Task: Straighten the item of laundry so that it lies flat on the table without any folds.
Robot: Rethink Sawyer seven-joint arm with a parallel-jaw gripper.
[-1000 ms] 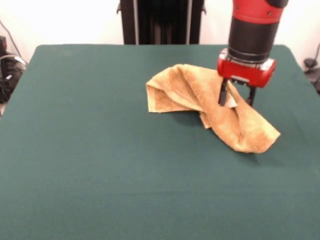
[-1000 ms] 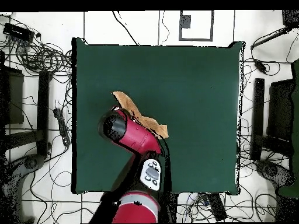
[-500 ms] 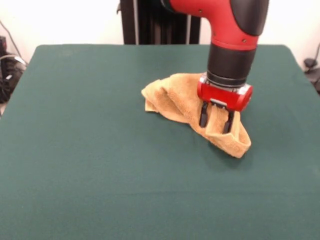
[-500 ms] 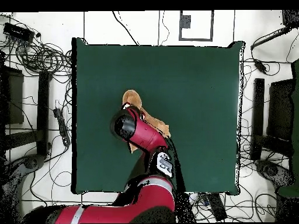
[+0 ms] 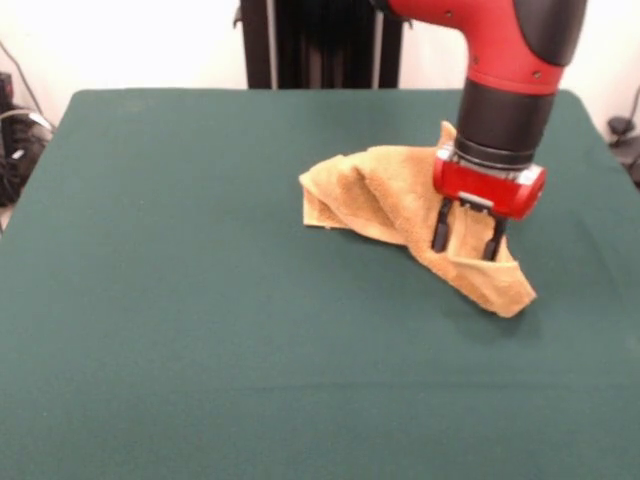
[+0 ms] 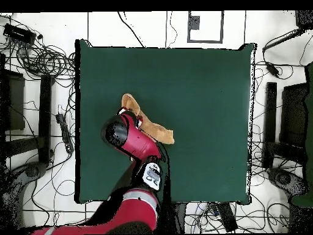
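Observation:
The orange-tan towel (image 5: 370, 195) lies crumpled in folds right of the middle of the dark green table (image 5: 200, 320). One end is bunched at the left and a long fold runs to a tip at the near right. My gripper (image 5: 466, 240) comes down on that right part. A raised fold of towel sits between its two black fingers (image 5: 439, 226), and it is open around that fold. In the overhead view the towel (image 6: 153, 127) shows partly beside the red arm (image 6: 131, 142), which hides the gripper. The white tag is hidden.
The robot's black pedestal (image 5: 322, 40) stands behind the table's far edge. In the overhead view, cables and stands (image 6: 43, 67) surround the table (image 6: 202, 85) on the floor.
The gripper has moved to the right in the front view, and the towel has moved with it. The towel's near-right tip has shifted right and the bunched left end has followed.

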